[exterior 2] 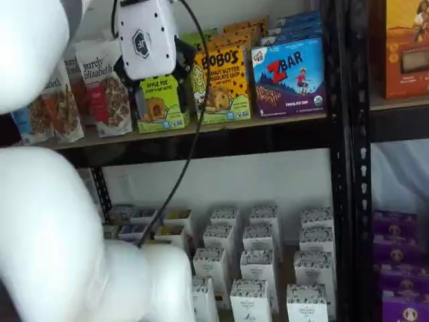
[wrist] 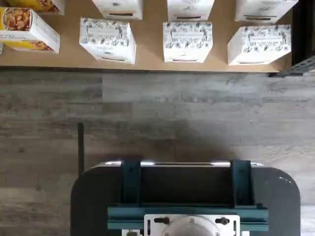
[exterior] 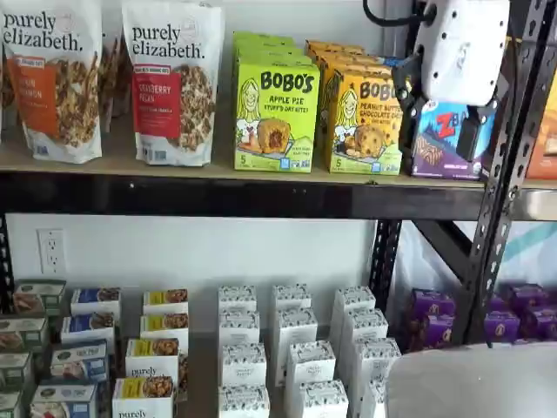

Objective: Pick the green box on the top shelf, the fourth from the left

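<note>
The green box [exterior: 276,113] stands upright on the top shelf [exterior: 218,196], a lime carton reading "Bobo's Apple Pie". It also shows in a shelf view [exterior 2: 161,100], partly behind the gripper. My gripper [exterior: 452,113] hangs in front of the top shelf, to the right of the green box, before the yellow-orange and ZBar boxes. Its white body and black parts show in both shelf views [exterior 2: 144,84], and a wide gap between the fingers can be made out. It holds nothing. The wrist view shows no green box.
A yellow-orange Bobo's box [exterior: 365,122] and a ZBar box [exterior 2: 288,77] stand right of the green box, granola bags [exterior: 174,83] left. A black upright [exterior 2: 345,134] rises at the right. Small white boxes [wrist: 187,42] fill the lower level. My white arm [exterior 2: 53,235] blocks one view.
</note>
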